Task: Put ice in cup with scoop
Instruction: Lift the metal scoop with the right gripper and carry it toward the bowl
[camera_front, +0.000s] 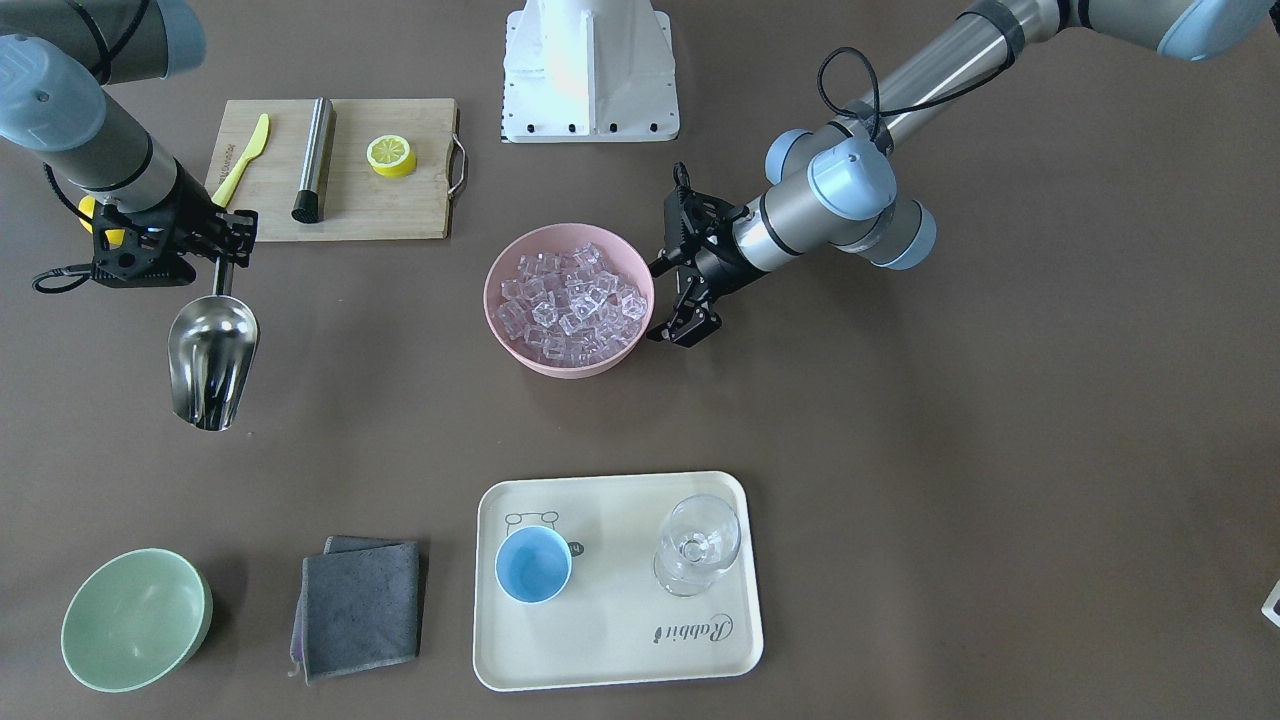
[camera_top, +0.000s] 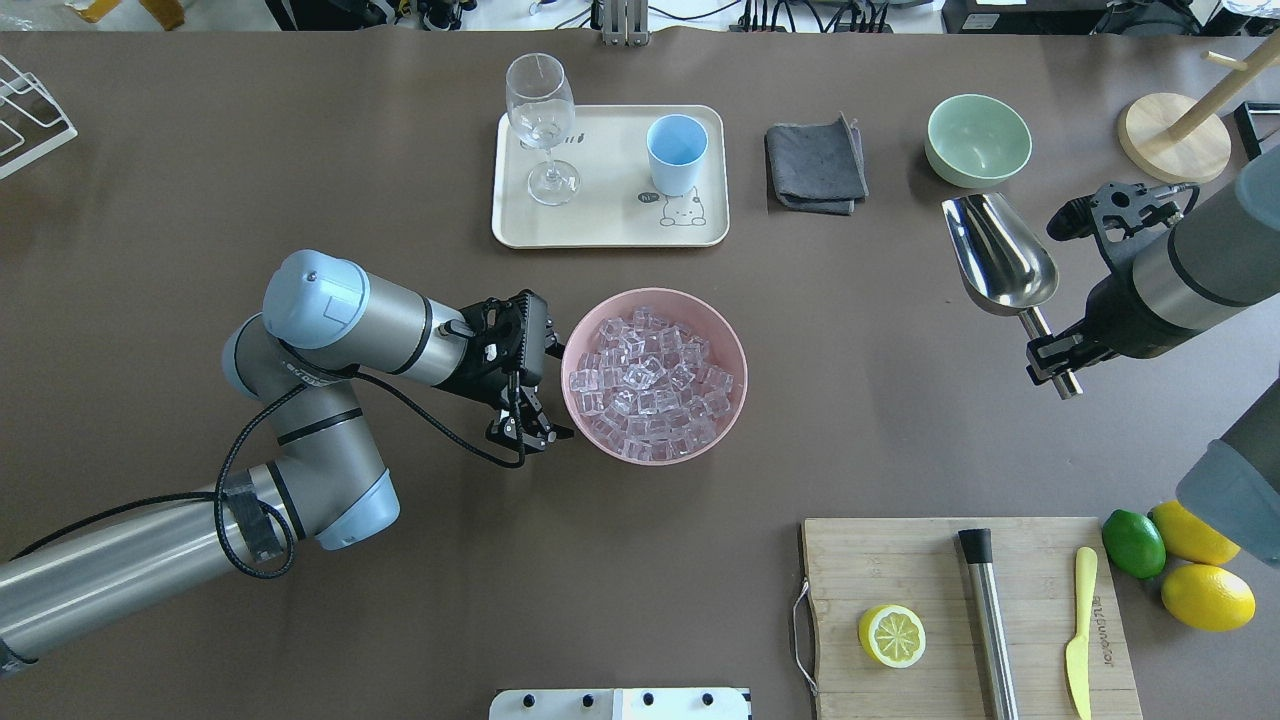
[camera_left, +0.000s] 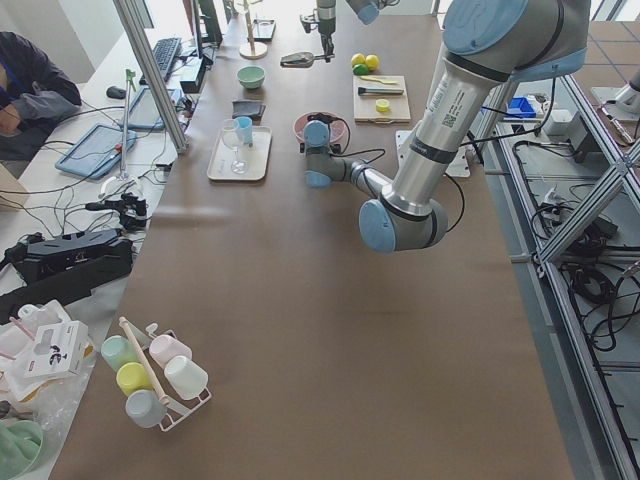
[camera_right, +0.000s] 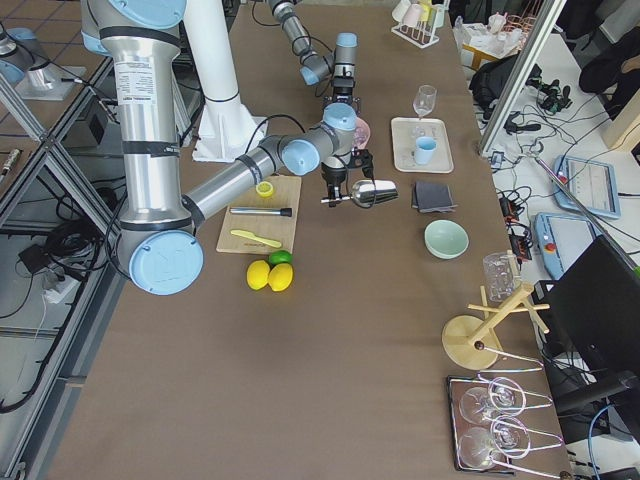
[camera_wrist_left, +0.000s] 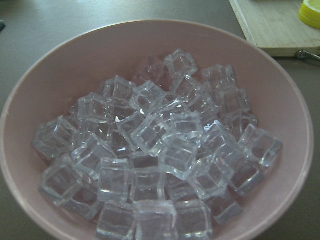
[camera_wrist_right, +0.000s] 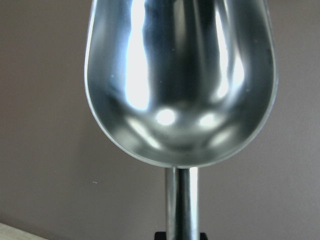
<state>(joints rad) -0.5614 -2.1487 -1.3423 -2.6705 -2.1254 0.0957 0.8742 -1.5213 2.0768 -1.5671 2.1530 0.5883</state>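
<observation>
The ice (camera_top: 650, 385) is a heap of clear cubes in a pink bowl (camera_top: 735, 340) at the table's middle, and it fills the left wrist view (camera_wrist_left: 155, 145). My left gripper (camera_top: 530, 400) is open and empty, just beside the bowl's left rim. My right gripper (camera_top: 1050, 360) is shut on the handle of the silver scoop (camera_top: 1000, 255) and holds it above the table at the right. The scoop's trough is empty in the right wrist view (camera_wrist_right: 180, 80). The light-blue cup (camera_top: 675, 150) stands upright on a cream tray (camera_top: 610, 225) beyond the bowl.
A stemmed glass (camera_top: 540, 125) shares the tray. A grey cloth (camera_top: 815, 165) and a pale green bowl (camera_top: 978, 138) lie right of the tray. A cutting board (camera_top: 960, 610) at the near right holds a lemon half, a steel cylinder and a yellow knife; citrus fruits (camera_top: 1200, 570) lie beside it.
</observation>
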